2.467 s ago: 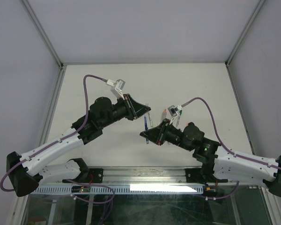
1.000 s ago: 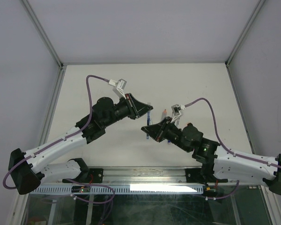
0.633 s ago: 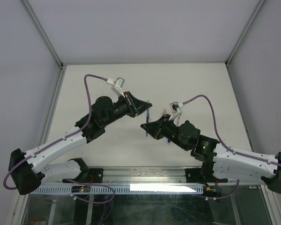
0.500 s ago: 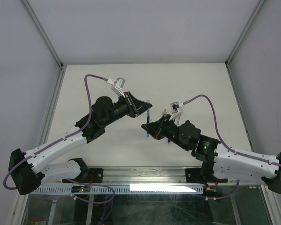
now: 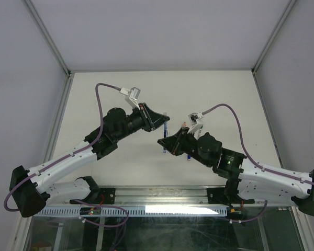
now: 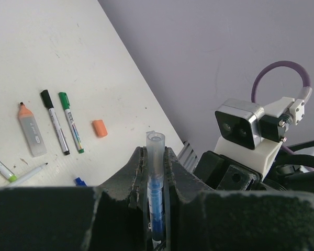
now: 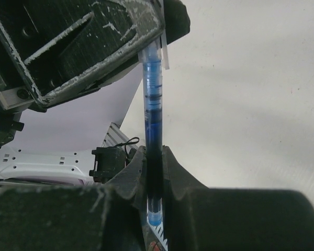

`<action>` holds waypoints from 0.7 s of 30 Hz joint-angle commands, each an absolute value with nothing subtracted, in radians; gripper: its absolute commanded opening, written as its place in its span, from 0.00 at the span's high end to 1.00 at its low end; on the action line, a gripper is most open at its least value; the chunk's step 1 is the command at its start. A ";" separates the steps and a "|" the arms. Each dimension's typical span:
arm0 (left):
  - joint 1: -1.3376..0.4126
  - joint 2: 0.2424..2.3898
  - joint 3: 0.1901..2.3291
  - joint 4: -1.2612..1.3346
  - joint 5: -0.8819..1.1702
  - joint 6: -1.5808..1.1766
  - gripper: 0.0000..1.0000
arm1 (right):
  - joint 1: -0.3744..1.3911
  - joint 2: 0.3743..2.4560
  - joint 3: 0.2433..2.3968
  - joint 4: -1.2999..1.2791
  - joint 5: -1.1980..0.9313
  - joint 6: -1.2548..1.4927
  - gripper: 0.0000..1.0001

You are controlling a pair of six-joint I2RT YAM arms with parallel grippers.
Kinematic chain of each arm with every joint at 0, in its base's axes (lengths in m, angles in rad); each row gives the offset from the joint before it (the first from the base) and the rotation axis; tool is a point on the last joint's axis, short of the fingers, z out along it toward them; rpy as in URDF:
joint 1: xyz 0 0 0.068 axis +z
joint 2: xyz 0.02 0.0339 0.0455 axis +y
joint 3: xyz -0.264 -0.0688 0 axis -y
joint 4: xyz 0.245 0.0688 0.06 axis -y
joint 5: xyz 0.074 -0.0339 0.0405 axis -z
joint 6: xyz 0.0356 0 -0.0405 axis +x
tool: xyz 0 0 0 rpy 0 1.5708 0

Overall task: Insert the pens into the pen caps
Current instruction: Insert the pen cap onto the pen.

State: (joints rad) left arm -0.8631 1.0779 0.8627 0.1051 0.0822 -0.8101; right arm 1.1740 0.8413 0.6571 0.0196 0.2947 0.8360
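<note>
The white table (image 5: pixel 214 94) carries both arms, which meet over its middle with the left gripper (image 6: pixel 156 157) and the right gripper (image 7: pixel 154 157) facing each other, raised off the surface. Both have their fingers drawn in tight on the same blue pen (image 7: pixel 152 99), a clear barrel with blue inside. The left grips it just below its clear end and the right nearer its blue end, so the pen spans the gap between them in the air. Whether a cap sits on either end I cannot tell. On the table beyond lie an orange highlighter (image 6: pixel 30 135), a black-capped pen (image 6: pixel 55 123) beside a green-capped pen (image 6: pixel 71 124), and an orange eraser (image 6: pixel 99 128) just to their right.
</note>
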 commanded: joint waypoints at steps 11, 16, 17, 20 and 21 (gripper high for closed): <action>-0.890 1.050 0.864 0.090 0.223 -0.796 1.00 | 1.119 0.866 0.667 0.083 0.414 0.943 1.00; -0.890 1.055 0.859 0.091 0.232 -0.798 1.00 | 1.113 0.834 0.673 0.058 0.457 0.912 1.00; -0.890 1.056 0.859 0.091 0.236 -0.799 1.00 | 1.109 0.834 0.681 0.055 0.466 0.894 1.00; -0.890 1.063 0.862 0.090 0.246 -0.797 1.00 | 1.098 0.838 0.709 0.058 0.491 0.835 1.00; -0.890 1.064 0.861 0.090 0.251 -0.795 1.00 | 1.094 0.840 0.718 0.066 0.498 0.812 1.00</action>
State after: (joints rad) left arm -0.8623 1.0790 0.8600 0.0822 0.0898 -0.7994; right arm 1.1587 0.8558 0.6571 0.0223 0.2798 0.8711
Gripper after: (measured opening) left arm 0.117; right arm 0.100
